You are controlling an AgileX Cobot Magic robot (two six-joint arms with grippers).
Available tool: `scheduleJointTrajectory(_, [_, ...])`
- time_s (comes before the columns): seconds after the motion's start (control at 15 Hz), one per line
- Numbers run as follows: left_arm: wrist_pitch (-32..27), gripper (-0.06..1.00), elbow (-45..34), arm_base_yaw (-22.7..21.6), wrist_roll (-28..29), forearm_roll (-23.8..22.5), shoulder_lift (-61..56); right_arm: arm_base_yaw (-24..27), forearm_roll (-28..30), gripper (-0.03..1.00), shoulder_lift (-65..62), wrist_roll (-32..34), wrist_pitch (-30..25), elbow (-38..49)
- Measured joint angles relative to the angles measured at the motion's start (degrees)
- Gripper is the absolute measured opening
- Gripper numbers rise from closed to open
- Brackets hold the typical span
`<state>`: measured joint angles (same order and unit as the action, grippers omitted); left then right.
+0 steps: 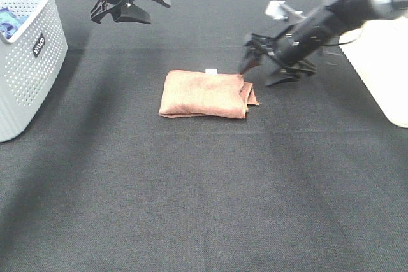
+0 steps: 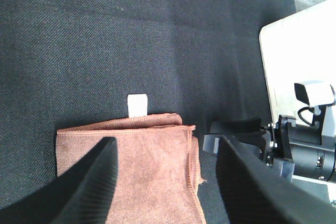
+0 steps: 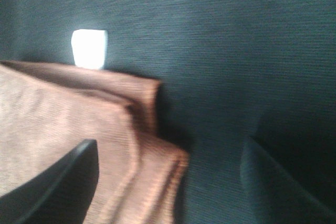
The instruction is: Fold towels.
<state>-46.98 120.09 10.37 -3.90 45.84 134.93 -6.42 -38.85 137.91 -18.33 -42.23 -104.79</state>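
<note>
Closest to the front there is only bare black desk (image 1: 204,208). Past it, in the middle, lies the towel (image 1: 204,93). It is reddish brown and folded into a small, thick block. I think it sits in the middle so both my arms can reach it.

The left end of the block looks neat. The right end is not so neat. There the layers slip past each other and one sticks out a bit. A small white tag (image 1: 211,69) pokes out from the far edge.

My right fingers (image 3: 58,187) are low and just beside that messy end. They are wide apart and hold nothing. One finger is over the corner of the towel and the other is over bare desk. I cannot tell if any of them touch the cloth. I think they are there because that end is the part that may need a tidy or one more fold.

Farther back, my left fingers (image 2: 252,182) hang up high above the desk. They are wide apart too, with nothing in them. I think they wait back there to stay out of the way.

At the far left stands a white basket (image 1: 32,62) with a blue cloth (image 1: 9,20) in it. At the far right is a white box (image 1: 382,74). Both stand well apart from the towel, so the folding spot has room.
</note>
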Motion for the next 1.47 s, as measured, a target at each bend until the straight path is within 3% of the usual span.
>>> scheduleJointTrajectory(0.27, [-1.9,0.55,0.0,0.0,0.0,-0.1,-0.3,0.0,-0.4,0.71,-1.7,0.0,-6.0,0.0])
scheduleJointTrajectory(0.47, [-5.8,0.55,0.0,0.0,-4.2,-0.6,-3.7,0.0,1.9,0.71,-6.5,0.3,-14.6,0.0])
scheduleJointTrajectory(0.53, [-5.8,0.55,0.0,0.0,-4.2,-0.6,-3.7,0.0,1.9,0.71,-6.5,0.3,-14.6,0.0])
scheduleJointTrajectory(0.6, [-9.2,0.55,0.0,0.0,-7.3,-0.6,-6.5,0.0,4.9,0.71,-10.0,2.2,-19.4,0.0])
scheduleJointTrajectory(0.73, [-13.7,0.55,0.0,0.0,-8.3,-1.9,-10.5,0.0,10.4,0.71,-14.8,6.5,-24.9,0.0])
scheduleJointTrajectory(0.87, [-18.0,0.55,0.0,0.1,-7.4,-8.0,-15.2,0.0,15.9,0.71,-19.5,9.7,-26.6,0.0])
scheduleJointTrajectory(1.2, [-22.5,0.55,-3.3,0.9,3.5,-39.4,-31.1,0.0,22.2,0.71,-37.5,12.1,-26.9,6.8])
scheduleJointTrajectory(1.33, [-22.5,0.55,-10.4,2.5,4.4,-43.7,-39.0,0.0,25.1,0.71,-45.4,12.1,-26.9,13.4])
scheduleJointTrajectory(1.47, [-22.6,0.55,-20.5,3.0,5.8,-44.9,-47.6,0.0,27.7,0.71,-53.5,12.1,-27.0,21.2])
